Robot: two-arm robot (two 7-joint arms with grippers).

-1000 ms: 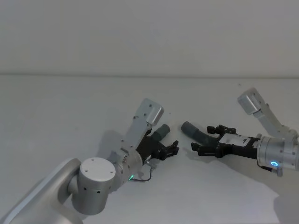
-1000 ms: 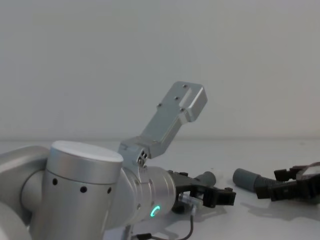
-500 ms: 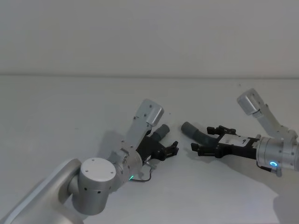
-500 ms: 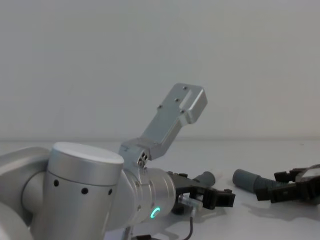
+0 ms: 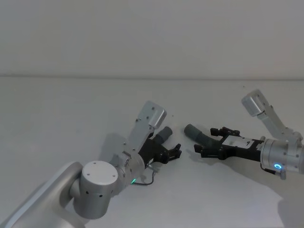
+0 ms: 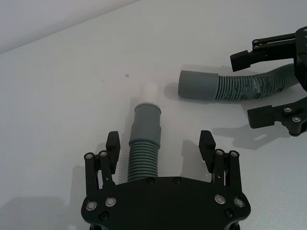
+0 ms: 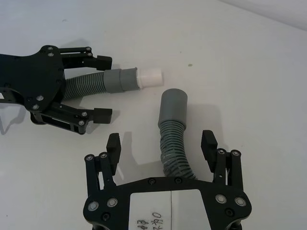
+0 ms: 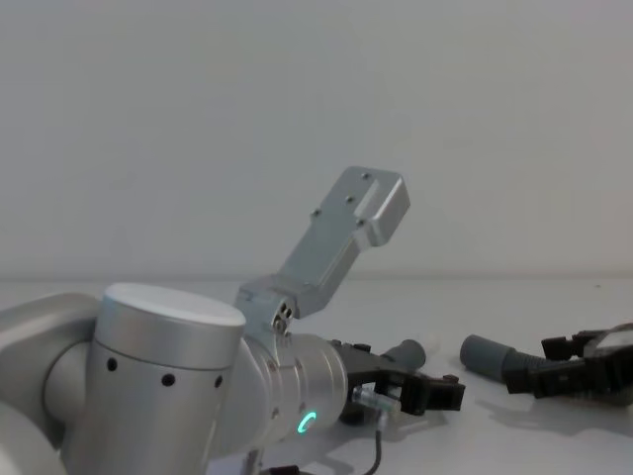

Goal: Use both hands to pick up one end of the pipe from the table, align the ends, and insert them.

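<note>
Little has moved: left gripper (image 6: 159,143) and right gripper (image 7: 161,140) gape empty astride the pipe (image 7: 171,143), so closing off-centre could skew the white-tipped cuff (image 6: 146,120) pointing toward 2 o'clock.

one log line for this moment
phase: pre-grasp | left end effector: open, straddling white-tipped cuff | right end effector: open, straddling plain cuff | cuffs: apart, on table

Ribbed grey plastic pipe (image 6: 143,165), smooth matt ends (image 6: 198,86), matt white table (image 5: 57,109), silvery metal arm (image 5: 97,183)
</note>
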